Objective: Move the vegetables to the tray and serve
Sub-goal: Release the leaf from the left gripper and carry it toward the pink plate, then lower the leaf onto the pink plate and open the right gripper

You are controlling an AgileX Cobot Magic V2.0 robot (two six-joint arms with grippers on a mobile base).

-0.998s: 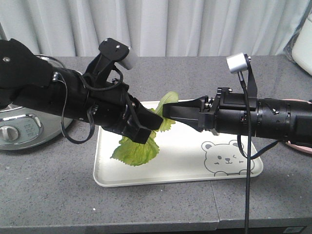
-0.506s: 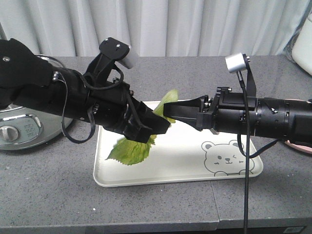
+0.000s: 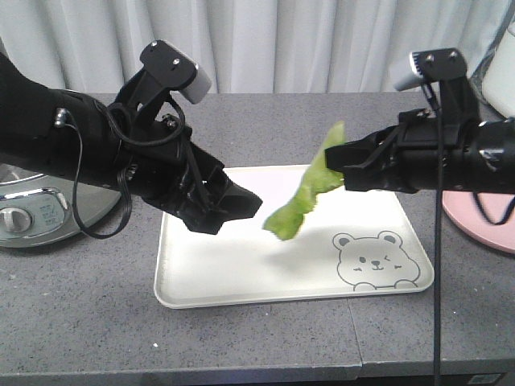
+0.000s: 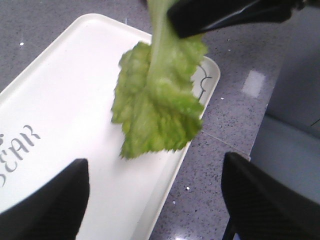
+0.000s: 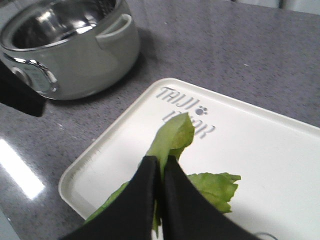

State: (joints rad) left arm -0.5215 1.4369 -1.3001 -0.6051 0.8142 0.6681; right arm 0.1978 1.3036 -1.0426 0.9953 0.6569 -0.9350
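The vegetables, one green crinkled lettuce bunch, hang above the cream tray. My right gripper is shut on their pale rib. In the right wrist view the two fingers pinch the vegetables at the right gripper, over the tray. My left gripper is open and empty, high over the tray's left half. The left wrist view shows the vegetables dangling from the right gripper ahead of the open left gripper, above the tray.
A steel pot in a grey cooker stands at the left, and shows again as the pot. A round pink plate lies at the right, behind the right arm. The grey counter's front edge runs below the tray.
My left gripper has let go of the vegetables, opened and drawn back to the left. The right gripper has closed on them and carried them up and to the right.
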